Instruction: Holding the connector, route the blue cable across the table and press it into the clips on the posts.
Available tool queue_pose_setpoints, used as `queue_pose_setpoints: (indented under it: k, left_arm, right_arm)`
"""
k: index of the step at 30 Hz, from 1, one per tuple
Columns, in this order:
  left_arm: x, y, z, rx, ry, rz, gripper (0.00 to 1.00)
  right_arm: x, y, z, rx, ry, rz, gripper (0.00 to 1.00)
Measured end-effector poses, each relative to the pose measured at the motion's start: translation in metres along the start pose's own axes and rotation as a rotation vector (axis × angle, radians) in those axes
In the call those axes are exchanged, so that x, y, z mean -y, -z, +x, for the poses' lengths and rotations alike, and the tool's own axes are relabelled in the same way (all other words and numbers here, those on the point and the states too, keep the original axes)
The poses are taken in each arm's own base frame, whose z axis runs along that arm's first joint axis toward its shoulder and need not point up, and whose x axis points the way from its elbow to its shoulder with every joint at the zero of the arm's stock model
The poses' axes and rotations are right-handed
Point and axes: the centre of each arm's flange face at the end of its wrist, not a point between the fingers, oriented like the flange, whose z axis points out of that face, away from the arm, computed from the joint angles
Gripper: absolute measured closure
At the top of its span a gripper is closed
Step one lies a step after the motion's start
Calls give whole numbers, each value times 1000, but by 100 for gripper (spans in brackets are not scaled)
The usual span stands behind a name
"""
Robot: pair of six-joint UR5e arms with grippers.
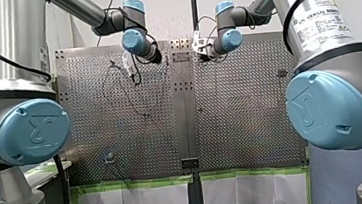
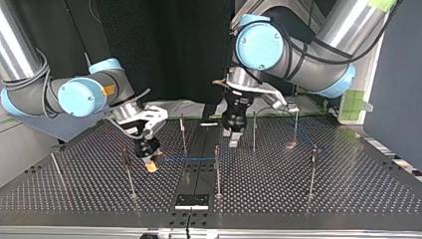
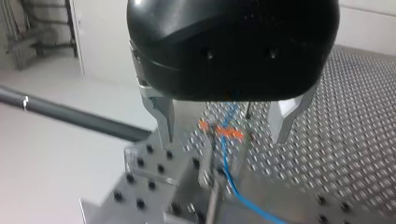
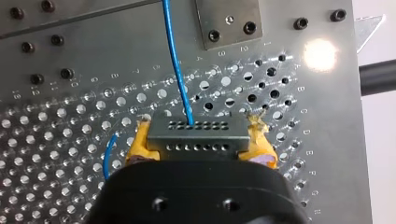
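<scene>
Gripping the grey connector (image 4: 197,137) tight in my right claw (image 2: 151,160), yellow pads (image 4: 140,142) on either end, low over the perforated desk (image 2: 323,199) at the top view's left. Trailing the blue cable (image 4: 175,60) out of the connector's holes, away ahead over the desk. Hanging my left claw (image 3: 223,137) released, metal fingers (image 3: 161,116) spread wide, above 1 post (image 3: 212,198) with an orange clip (image 3: 229,133), with the cable crossing at that clip.
</scene>
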Motion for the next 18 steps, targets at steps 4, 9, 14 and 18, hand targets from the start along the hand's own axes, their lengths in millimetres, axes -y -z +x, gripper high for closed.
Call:
queue_pose_setpoints:
  k: [4,9,14,18]
  left_arm:
    - [19,5,-6,32,6,18,0]
    - [42,13,-8,47,9,26,0]
    - [64,24,-8,45,-2,55,0]
    - [82,29,-6,34,-11,84,0]
  right_arm:
    - [-2,0,0,1,2,-4,100]
    - [-4,0,2,-1,3,-6,100]
    - [-6,1,3,-2,3,-10,100]
    - [-8,2,6,-5,4,-15,100]
